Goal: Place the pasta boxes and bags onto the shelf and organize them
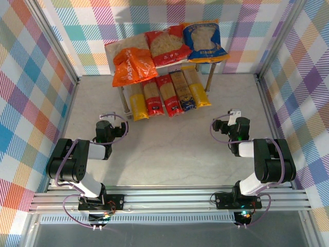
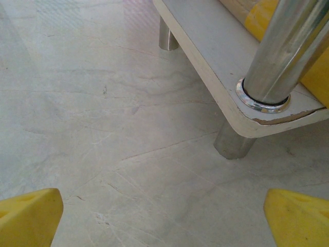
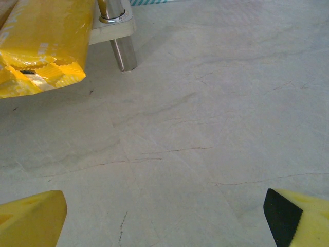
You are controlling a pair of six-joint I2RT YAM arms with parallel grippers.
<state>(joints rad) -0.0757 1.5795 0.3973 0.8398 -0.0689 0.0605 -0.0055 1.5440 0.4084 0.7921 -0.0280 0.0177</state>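
Note:
The shelf (image 1: 111, 50) stands at the back centre of the table. On its top plate lie the orange bag (image 1: 132, 66), the red bag (image 1: 167, 46) and the blue bag (image 1: 205, 41), side by side. Several pasta boxes lie in a row on the lower board, from a yellow one (image 1: 136, 103) on the left through red ones (image 1: 160, 96) and a dark blue one (image 1: 181, 91) to a yellow one (image 1: 198, 88). My left gripper (image 1: 105, 117) (image 2: 164, 221) is open over bare table near the shelf's front left leg (image 2: 288, 56). My right gripper (image 1: 232, 114) (image 3: 167, 218) is open near the right yellow box (image 3: 41, 46).
Checkered walls with metal frame posts (image 1: 261, 72) enclose the table on three sides. The lower board's corner (image 2: 226, 77) and its foot (image 2: 234, 141) lie just ahead of the left fingers. A shelf foot (image 3: 123, 51) stands ahead-left of the right gripper. Marbled tabletop (image 1: 175, 149) stretches between the arms.

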